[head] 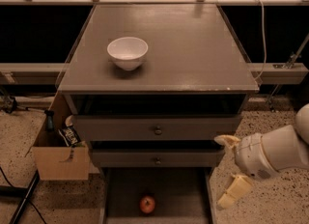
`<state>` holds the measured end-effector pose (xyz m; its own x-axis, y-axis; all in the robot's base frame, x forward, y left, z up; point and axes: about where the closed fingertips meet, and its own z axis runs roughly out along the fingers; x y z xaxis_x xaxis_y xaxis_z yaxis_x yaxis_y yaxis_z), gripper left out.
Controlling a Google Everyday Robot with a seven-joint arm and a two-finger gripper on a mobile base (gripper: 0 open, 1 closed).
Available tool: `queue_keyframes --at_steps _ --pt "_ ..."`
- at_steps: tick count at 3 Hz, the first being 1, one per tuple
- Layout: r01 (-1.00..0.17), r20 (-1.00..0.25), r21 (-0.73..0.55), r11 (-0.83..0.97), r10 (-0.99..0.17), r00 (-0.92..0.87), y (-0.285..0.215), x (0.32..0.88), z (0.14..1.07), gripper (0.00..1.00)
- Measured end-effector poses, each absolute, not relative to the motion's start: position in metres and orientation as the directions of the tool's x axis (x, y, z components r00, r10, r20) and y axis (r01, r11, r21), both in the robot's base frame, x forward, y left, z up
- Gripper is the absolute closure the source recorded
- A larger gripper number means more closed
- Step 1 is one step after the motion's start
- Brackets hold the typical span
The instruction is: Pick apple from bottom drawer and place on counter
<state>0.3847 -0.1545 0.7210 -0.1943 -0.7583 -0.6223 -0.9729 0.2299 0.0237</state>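
A small red apple (pixel 147 204) lies on the dark floor of the pulled-out bottom drawer (pixel 186 203), near its middle. The grey-brown counter (pixel 193 49) tops the cabinet. My gripper (pixel 228 169) hangs at the right of the cabinet, beside the middle drawer's right end and above the bottom drawer's right wall. Its two yellowish fingers (pixel 233 191) stand wide apart, one above the other, with nothing between them. It is up and to the right of the apple, well apart from it.
A white bowl (pixel 127 52) stands on the counter's left half. Two upper drawers with round knobs (pixel 158 131) sit slightly pulled out. A cardboard box (pixel 60 158) with clutter stands on the floor left of the cabinet. A cable (pixel 262 30) hangs at the right.
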Motion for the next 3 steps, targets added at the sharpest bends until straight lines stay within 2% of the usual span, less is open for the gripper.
queue_keyframes --at_steps 2,3 --pt "-0.974 -0.647 -0.057 0.22 -0.751 -0.132 -0.169 0.391 0.666 0.0" --pt "-0.974 -0.647 -0.056 0.219 -0.751 -0.132 -0.169 0.391 0.666 0.0"
